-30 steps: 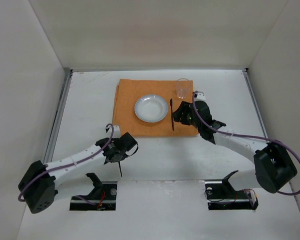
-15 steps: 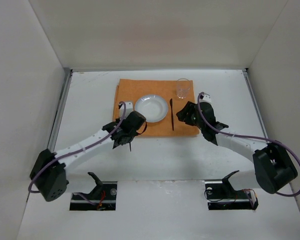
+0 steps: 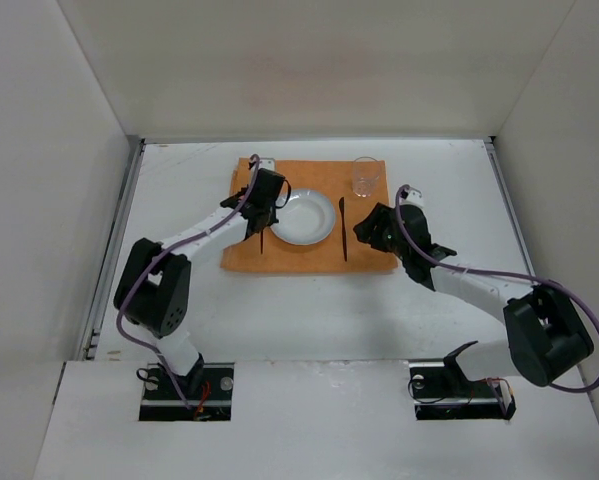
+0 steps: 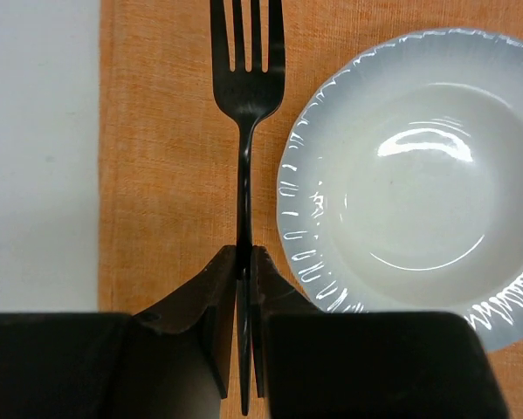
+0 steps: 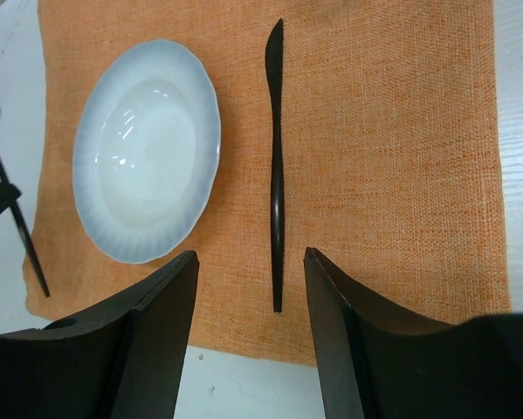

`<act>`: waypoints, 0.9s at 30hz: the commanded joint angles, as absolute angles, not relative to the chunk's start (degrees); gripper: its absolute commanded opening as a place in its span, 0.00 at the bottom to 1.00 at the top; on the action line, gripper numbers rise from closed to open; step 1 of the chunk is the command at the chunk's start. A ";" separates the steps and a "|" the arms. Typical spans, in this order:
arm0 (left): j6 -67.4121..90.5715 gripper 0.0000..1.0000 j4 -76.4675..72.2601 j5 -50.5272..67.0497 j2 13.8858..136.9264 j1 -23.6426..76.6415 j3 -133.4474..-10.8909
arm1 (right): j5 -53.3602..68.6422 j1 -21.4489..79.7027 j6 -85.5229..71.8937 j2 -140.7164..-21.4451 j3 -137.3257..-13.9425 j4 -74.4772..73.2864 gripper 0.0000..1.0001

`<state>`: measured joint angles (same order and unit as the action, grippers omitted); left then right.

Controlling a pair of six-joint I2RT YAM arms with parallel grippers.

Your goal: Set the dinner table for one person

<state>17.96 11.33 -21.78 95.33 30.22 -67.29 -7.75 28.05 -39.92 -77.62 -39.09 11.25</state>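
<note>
On the white dinner table (image 3: 179, 190) lies an orange mat (image 3: 371, 215) with a white plate (image 3: 303, 216) in its middle. My left gripper (image 3: 262, 215) is shut on a black fork (image 4: 245, 105) and holds it over the mat just left of the plate (image 4: 418, 175), tines pointing away. A black knife (image 3: 343, 228) lies on the mat right of the plate. My right gripper (image 5: 250, 262) is open and empty above the knife's (image 5: 277, 166) near end. A clear glass (image 3: 364, 176) stands at the mat's far right corner.
Metal rails (image 3: 119, 220) run along the table's left and right edges. White walls close in the back and sides. Two black stands (image 3: 189, 385) sit at the near edge by the arm bases.
My left gripper has carried the fork from the near left of the table up to the mat's left side beside the plate. My right gripper drew back a little from the knife.
</note>
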 commanded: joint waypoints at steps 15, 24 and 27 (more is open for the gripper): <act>10.72 0.05 12.22 -22.50 105.20 27.99 -73.30 | -8.44 28.08 -39.99 -79.28 -40.25 15.21 0.58; 9.75 0.08 12.04 -21.97 108.19 27.20 -73.65 | -8.44 28.08 -40.08 -79.63 -40.34 15.21 0.58; 10.54 0.16 11.60 -22.15 108.28 26.94 -73.04 | -8.44 28.08 -39.99 -79.54 -40.34 15.21 0.58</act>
<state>11.53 11.64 -21.52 108.90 27.51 -71.40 -7.73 28.05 -39.92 -79.22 -39.11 11.60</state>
